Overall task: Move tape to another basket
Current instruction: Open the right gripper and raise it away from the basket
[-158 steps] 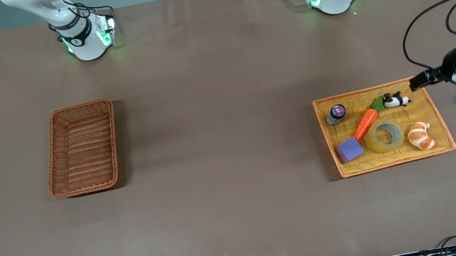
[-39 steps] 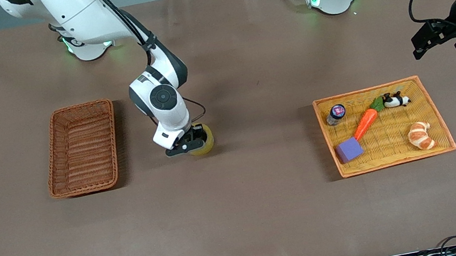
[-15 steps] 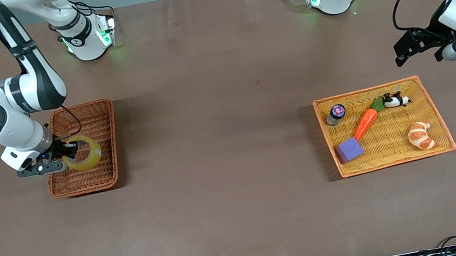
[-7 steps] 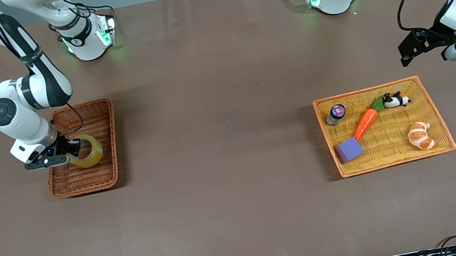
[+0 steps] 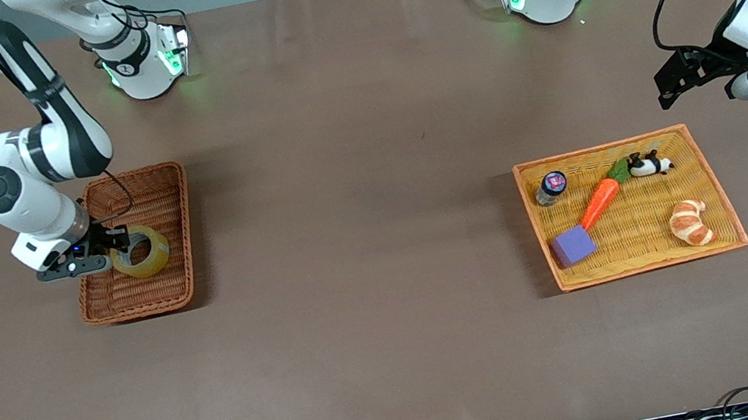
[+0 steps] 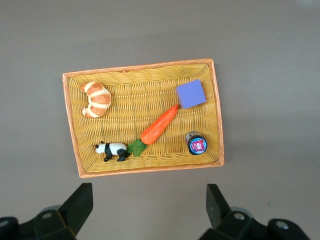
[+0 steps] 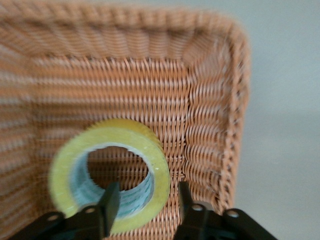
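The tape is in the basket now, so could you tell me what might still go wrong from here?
The tape lies flat in the basket, so it is unlikely to roll or tip over. The right gripper, its fingers straddling the roll's wall, could snag and drag the roll when lifting. The left gripper waits open above the tray.

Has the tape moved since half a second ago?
Yes, slightly. The tape has sunk lower inside the basket, toward its floor, between the right gripper fingers.
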Controlling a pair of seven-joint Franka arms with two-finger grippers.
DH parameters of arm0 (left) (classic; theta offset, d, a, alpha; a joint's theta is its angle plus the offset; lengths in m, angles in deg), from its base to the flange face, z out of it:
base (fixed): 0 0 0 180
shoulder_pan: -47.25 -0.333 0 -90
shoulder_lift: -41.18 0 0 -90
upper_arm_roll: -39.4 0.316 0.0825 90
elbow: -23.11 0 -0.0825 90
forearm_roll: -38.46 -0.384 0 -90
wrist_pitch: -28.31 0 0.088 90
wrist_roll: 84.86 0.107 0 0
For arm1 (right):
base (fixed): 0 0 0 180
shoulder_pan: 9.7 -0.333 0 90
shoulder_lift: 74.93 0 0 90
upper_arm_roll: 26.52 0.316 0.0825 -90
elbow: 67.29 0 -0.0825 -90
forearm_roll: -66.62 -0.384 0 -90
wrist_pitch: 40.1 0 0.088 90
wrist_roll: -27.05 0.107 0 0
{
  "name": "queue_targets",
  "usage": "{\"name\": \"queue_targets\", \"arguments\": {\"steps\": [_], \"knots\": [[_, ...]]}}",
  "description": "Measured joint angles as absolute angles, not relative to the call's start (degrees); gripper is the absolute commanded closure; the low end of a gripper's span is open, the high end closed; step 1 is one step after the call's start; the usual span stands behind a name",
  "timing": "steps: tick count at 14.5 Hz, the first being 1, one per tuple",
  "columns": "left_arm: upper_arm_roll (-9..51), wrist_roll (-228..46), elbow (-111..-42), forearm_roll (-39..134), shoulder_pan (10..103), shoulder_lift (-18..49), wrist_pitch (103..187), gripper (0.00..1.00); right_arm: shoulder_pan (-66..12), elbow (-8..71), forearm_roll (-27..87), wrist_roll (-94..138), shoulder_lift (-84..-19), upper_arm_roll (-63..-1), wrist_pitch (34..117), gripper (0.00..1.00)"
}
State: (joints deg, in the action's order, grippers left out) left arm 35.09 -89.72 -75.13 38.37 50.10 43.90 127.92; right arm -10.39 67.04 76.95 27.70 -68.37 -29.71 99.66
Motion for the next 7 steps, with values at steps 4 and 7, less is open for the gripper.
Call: {"name": "queue_targets", "arguments": {"steps": [4, 7], "knots": [[35.1, -89.72, -75.13, 38.37, 50.09, 43.9, 127.91, 0.0, -11.35, 63.4, 76.94, 28.62, -72.75, -29.19, 94.06, 0.0], [35.1, -89.72, -75.13, 38.36, 50.09, 43.9, 127.91, 0.0, -11.44, 57.48, 76.94, 28.71, -74.63, -29.18, 87.17, 0.0]]}}
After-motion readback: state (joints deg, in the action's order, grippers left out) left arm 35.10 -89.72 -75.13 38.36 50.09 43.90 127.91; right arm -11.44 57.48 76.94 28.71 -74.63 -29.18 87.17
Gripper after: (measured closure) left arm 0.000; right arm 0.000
